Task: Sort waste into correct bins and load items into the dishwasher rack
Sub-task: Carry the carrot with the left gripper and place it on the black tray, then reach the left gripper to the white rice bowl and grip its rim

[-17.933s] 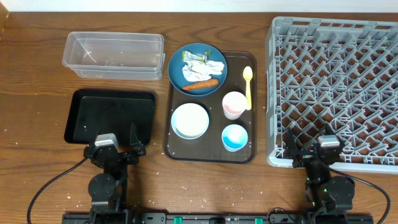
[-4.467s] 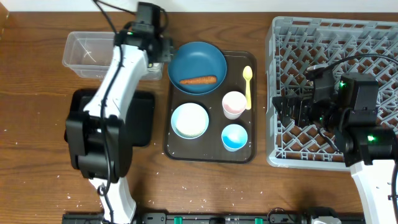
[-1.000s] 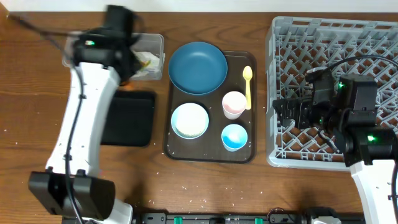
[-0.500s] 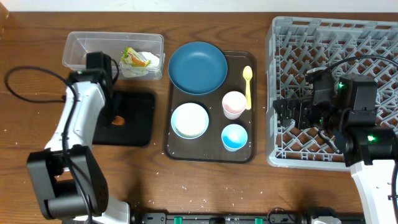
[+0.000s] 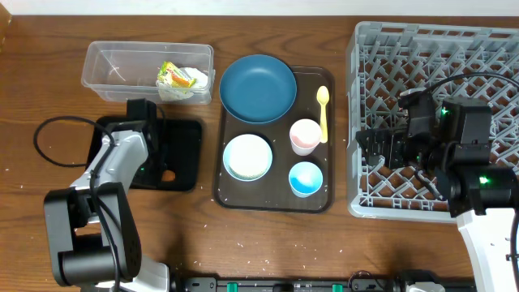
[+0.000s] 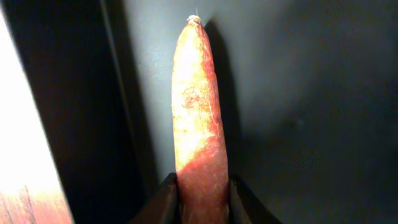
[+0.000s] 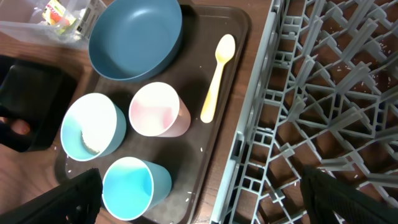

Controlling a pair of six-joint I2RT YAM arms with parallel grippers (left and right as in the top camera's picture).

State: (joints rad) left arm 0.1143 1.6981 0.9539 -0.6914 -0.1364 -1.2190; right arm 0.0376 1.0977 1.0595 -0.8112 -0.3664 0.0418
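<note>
My left gripper (image 5: 165, 171) is shut on the orange carrot stick (image 6: 199, 112) and holds it low over the black tray (image 5: 183, 139); in the left wrist view both fingers press its thick end. The clear tub (image 5: 122, 69) holds the crumpled tissue and the green-yellow wrapper (image 5: 177, 77). The blue plate (image 5: 258, 88), white bowl (image 5: 247, 156), pink cup (image 5: 305, 135), light blue cup (image 5: 306, 178) and yellow spoon (image 5: 323, 109) sit on the brown serving tray. My right gripper (image 7: 214, 199) hangs open and empty over the left edge of the grey dishwasher rack (image 5: 438, 113).
The brown serving tray (image 5: 276, 196) lies between the black tray and the rack. Loose white rice grains (image 5: 239, 240) are scattered on the wooden table near the front. A black cable (image 5: 57, 130) loops left of the left arm.
My left arm has moved lower, carrying the carrot stick down over the black tray. The right arm has moved higher over the rack.
</note>
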